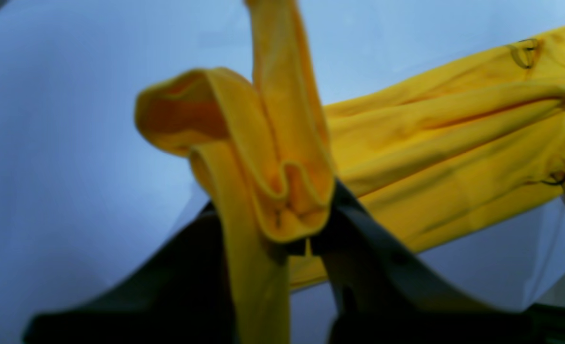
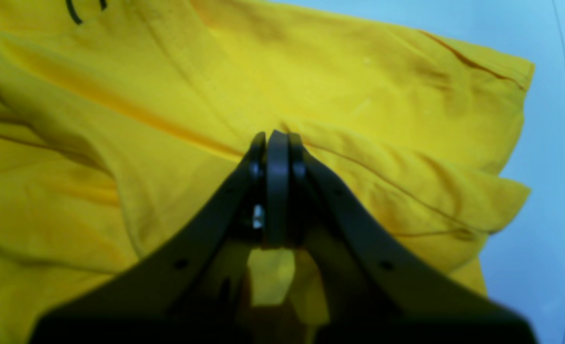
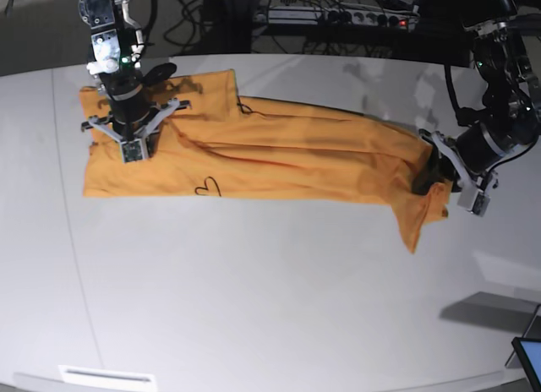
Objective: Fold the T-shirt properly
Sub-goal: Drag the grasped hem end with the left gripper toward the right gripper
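Your left gripper (image 1: 301, 241) is clamped on the T-shirt (image 3: 279, 155) hem, lifted off the table (image 3: 254, 307) — right gripper (image 2: 276, 138) closed tight, hovering over the cloth, nothing pinched

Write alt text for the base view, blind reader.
An orange-yellow T-shirt lies stretched across a white table, pinched at one end by one of two robot arms. The left gripper, on the view's right, lifts a bunched end that droops; the right gripper hovers shut over the flat end.

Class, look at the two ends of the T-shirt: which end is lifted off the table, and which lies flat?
The end held by the left gripper is lifted, its T-shirt cloth bunched and hanging. The end under the right gripper lies flat on the table.
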Available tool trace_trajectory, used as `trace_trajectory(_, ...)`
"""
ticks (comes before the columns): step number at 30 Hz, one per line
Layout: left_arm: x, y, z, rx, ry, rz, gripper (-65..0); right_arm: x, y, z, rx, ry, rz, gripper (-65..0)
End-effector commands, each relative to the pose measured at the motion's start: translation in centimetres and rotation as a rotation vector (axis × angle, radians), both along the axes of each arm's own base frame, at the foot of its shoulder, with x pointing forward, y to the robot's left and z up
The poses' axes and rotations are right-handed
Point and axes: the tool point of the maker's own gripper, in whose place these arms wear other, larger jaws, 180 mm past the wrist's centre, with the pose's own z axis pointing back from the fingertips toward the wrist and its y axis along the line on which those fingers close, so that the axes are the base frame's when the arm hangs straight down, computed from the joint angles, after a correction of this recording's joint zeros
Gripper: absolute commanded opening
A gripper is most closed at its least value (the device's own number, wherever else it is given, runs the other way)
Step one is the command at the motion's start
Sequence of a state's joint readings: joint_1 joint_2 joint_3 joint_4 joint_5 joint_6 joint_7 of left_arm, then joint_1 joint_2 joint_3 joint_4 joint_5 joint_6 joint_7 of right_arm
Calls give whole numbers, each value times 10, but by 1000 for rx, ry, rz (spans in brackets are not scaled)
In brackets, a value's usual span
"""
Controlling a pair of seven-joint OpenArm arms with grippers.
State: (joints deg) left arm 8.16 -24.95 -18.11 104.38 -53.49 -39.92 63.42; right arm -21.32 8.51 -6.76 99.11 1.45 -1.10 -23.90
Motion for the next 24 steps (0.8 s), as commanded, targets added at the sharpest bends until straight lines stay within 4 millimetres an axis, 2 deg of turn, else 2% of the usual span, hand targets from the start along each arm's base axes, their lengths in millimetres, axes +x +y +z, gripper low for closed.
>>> trace_trajectory(1, 4, -6, 13, -4, -45, -26, -650, -5, -8, -3, -22, 26, -15, -649)
trace_trajectory(6, 0, -22, 5, -12, -18, -77, -650, -3, -9, -2, -23, 23, -18, -649)
trace_trajectory(14, -7, -36, -5, -54, 3, -79, -650, -2, -8, -2, -22, 20, -15, -649)
trace_trajectory(19, -2, -41, -8, -125, 21, 5, -650, -2, -8, -2, -22, 20, -15, -649)
trace_trajectory(24, -1, -65, -13, -157, 37, -42, -650, -3, -8, -2, -22, 21, -15, -649)
